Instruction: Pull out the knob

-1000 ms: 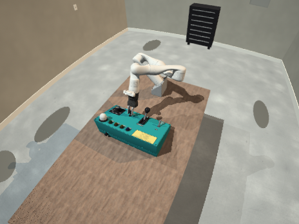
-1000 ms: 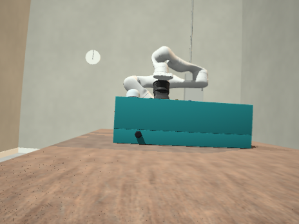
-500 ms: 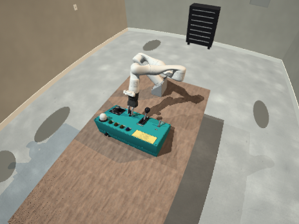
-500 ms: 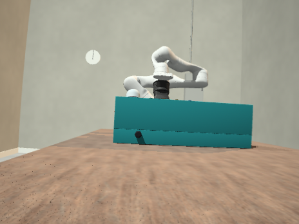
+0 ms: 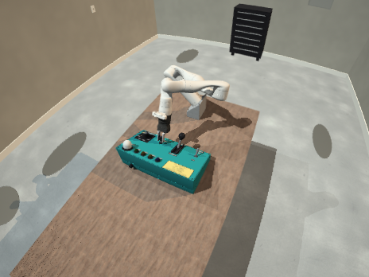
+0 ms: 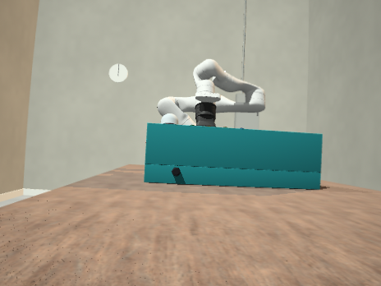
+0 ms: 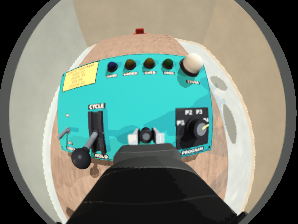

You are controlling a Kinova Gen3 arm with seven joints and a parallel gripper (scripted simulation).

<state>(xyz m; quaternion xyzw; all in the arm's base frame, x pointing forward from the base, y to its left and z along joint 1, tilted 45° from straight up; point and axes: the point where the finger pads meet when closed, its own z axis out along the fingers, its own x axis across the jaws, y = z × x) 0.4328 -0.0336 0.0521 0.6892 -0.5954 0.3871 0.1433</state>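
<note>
Even bright light, soft shadows on floor, fisheye wrist view, blurred foreground wood

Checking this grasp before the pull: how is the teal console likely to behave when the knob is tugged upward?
The console is long and low, so tipping seems unlikely. The gripper, shut on the MODE knob, sits near the rear edge, so that side may lift or slide.

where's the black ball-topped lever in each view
Top: the black ball-topped lever stands mid-panel on the teal console, right of the gripper.
Exterior: not in view; the console's front wall hides the panel.
Wrist: lower left, left of the gripper.
Shared landmark: the teal console.
</note>
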